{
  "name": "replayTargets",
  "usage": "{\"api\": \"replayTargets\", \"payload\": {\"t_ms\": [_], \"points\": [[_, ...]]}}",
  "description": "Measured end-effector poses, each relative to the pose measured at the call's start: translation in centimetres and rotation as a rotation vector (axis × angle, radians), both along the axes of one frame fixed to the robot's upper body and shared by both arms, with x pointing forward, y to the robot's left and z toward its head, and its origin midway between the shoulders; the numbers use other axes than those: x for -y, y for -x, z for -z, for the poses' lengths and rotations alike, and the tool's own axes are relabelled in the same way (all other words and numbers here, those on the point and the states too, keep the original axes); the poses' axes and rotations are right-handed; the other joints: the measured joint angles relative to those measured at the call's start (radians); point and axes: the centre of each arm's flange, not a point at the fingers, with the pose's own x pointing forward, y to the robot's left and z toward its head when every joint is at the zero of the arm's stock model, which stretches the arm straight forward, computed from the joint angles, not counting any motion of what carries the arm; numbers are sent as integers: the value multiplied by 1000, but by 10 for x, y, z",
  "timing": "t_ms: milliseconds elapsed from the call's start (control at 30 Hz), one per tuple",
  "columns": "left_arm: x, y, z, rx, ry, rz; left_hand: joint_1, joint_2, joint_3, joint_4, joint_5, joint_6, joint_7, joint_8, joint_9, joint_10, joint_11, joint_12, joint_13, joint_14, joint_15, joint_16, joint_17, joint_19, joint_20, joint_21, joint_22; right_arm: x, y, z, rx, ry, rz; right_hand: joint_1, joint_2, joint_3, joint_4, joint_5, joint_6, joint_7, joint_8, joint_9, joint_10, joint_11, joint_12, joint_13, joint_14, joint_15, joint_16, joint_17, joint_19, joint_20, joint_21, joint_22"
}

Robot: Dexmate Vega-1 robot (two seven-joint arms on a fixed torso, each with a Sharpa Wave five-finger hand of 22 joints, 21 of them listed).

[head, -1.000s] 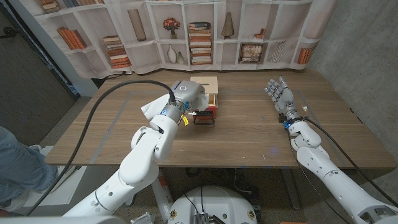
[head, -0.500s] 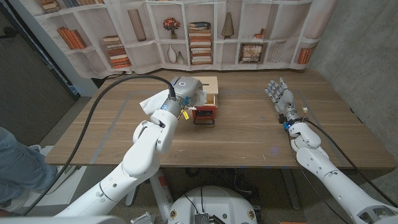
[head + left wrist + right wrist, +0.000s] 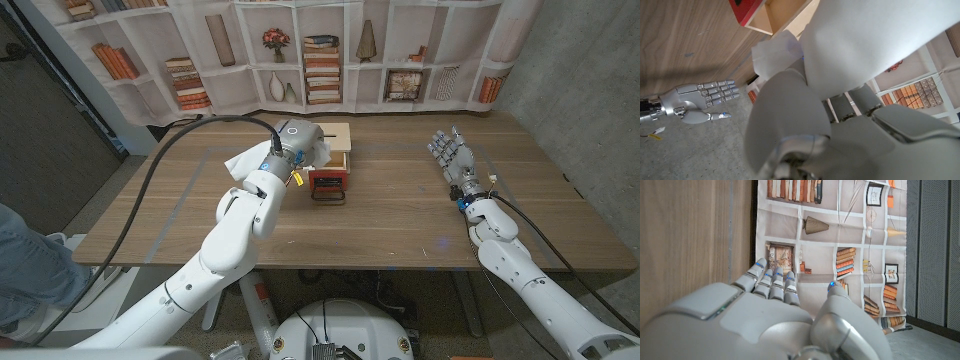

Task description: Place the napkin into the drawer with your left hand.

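A: Starting at the left, what is the left hand [image 3: 298, 152] doing?

B: It grips the crumpled white paper napkin [image 3: 240, 166], fingers clamped on it. In the left wrist view a fold of the napkin [image 3: 774, 52] sticks out past the hand [image 3: 805, 100], just beside the open pale wooden drawer [image 3: 782, 14].

A: And the drawer itself?

B: It is pulled out of a small light wooden box [image 3: 330, 138] on the brown wooden table [image 3: 400, 215]; its red front with a dark handle [image 3: 327, 185] faces the robot. The hand is at the drawer's left side; the napkin hangs mostly left of it, over the table.

A: The right side?

B: The right hand [image 3: 451, 158] stands on its edge well apart from the box, fingers straight and slightly apart, holding nothing.
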Motion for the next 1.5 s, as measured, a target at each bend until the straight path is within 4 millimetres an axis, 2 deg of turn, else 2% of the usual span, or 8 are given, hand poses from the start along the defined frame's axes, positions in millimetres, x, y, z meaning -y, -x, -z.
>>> {"api": "replayTargets", "payload": {"t_ms": [600, 1500], "points": [[6, -14, -8, 25, -38, -6, 1, 1, 0, 0, 0, 5, -6, -3, -10, 5, -5, -4, 0, 3, 2, -4, 2, -5, 5, 11, 0, 0, 3, 4, 0, -5, 3, 0, 0, -4, -4, 0, 0, 0, 0, 0, 0, 0, 0, 0, 4, 4, 0, 0, 4, 4, 0, 0], [18, -53, -21, 27, -106, -13, -3, 4, 0, 0, 0, 21, -15, 2, -20, 20, -16, -20, 5, 14, 1, -17, 3, -16, 5, 30, 3, 7, 8, 13, -6, -21, 22, 0, 0, -4, -4, 0, 0, 0, 0, 0, 4, 4, 0, 0, 4, 4, 0, 0, 4, 4, 0, 0]]}}
